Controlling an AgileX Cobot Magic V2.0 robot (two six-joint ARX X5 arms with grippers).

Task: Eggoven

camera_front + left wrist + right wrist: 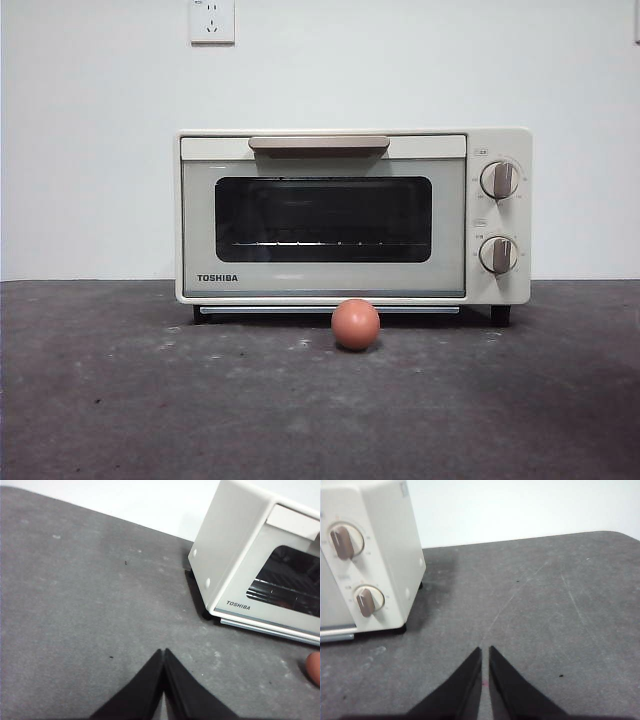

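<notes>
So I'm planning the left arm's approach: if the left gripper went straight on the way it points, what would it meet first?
Probably only bare table: the left gripper, jaws shut, seems aimed just past the toaster oven, though depth is unclear.

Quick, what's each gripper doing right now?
Left gripper: closed, holding nothing, above bare table.
Right gripper: closed or nearly so, holding nothing, above bare table.
</notes>
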